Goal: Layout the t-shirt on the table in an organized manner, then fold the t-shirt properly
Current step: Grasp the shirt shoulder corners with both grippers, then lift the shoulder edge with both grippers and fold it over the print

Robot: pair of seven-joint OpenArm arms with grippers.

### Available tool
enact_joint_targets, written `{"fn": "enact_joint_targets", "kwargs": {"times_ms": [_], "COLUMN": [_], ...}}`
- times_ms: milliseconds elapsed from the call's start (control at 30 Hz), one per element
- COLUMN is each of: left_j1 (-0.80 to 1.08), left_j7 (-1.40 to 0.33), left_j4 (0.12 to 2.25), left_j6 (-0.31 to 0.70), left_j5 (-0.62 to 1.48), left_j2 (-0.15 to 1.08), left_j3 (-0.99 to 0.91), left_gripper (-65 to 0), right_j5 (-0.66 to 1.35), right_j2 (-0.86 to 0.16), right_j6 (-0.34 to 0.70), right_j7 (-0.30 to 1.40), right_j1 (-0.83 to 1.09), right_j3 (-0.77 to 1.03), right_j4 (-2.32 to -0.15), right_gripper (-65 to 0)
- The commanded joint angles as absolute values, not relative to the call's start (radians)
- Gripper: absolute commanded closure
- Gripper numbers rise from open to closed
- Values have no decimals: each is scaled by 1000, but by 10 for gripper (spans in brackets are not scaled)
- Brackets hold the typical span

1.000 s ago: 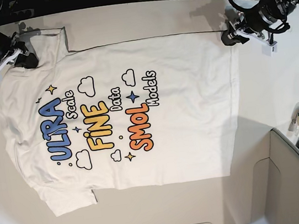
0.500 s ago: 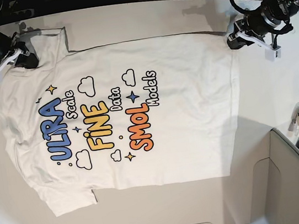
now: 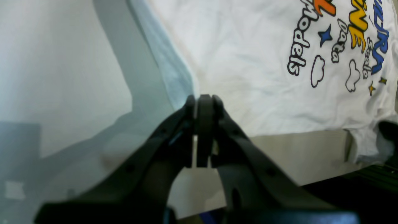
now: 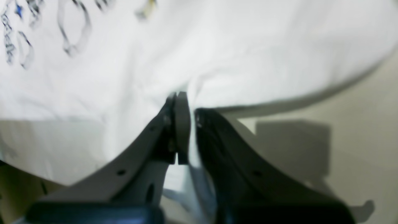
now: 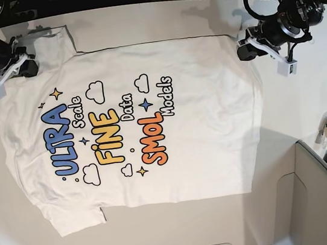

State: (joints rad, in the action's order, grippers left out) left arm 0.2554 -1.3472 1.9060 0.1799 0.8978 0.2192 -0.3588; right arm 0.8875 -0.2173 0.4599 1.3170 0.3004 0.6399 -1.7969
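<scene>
My left gripper (image 3: 203, 101) is pinched shut on the hem corner of the t-shirt (image 5: 151, 124), and my right gripper (image 4: 185, 99) is clamped on its shoulder edge near the sleeve. Holding both ends of one side lets me carry that edge over evenly. The shirt lies print-up, spread flat on the table (image 5: 306, 96).

Two black robot arms, each ending in a tool.
Left tool (image 3: 203, 102) and right tool (image 4: 183, 99): matte black tapering fingers, small round holes, black cables, white mounts.
</scene>
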Motion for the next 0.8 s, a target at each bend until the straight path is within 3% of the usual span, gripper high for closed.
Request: {"fn": "enact_joint_targets", "kwargs": {"times_ms": [0, 233, 400, 533, 767], "left_j1": [223, 81, -12, -79, -153], "left_j7": [-1342, -1342, -1342, -1336, -1277], "left_j4": [1923, 1917, 1897, 1793, 1580], "left_j6": [174, 174, 171, 170, 170], "left_j5": [920, 912, 912, 911, 911], "left_j2": [231, 234, 262, 286, 318], "left_j3": [-358, -366, -364, -363, -360], "left_gripper": [0, 0, 0, 0, 0], "right_j5": [905, 897, 897, 897, 779], "right_j2": [-229, -229, -231, -234, -234], "right_j6": [461, 460, 352, 302, 300], "right_j7": [1302, 1302, 1297, 1296, 1204], "right_j1": [280, 122, 13, -53, -113], "right_j3": [645, 645, 645, 645, 645], "right_j4": [-1817, -1810, -1742, -1638, -1531], "right_gripper": [0, 0, 0, 0, 0]}}
